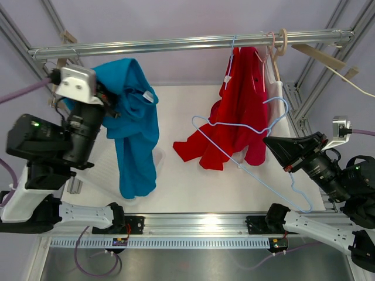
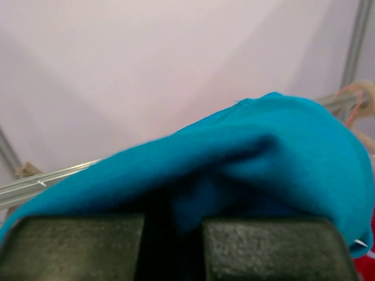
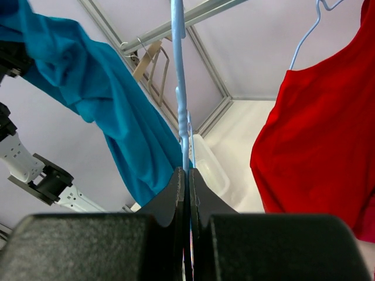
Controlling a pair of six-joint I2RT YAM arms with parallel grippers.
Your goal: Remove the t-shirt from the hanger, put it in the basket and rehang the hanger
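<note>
Limp teal t-shirt (image 1: 137, 129), seemingly clear of hanger (image 3: 178, 58)

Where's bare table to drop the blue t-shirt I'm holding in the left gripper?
Best bare strip: the white table between the hanging blue t-shirt and the red t-shirt, widening toward the front edge below the red one. Crowded on the right: the right gripper holds the light blue hanger there, slanting over the table beside the red t-shirt.
</note>
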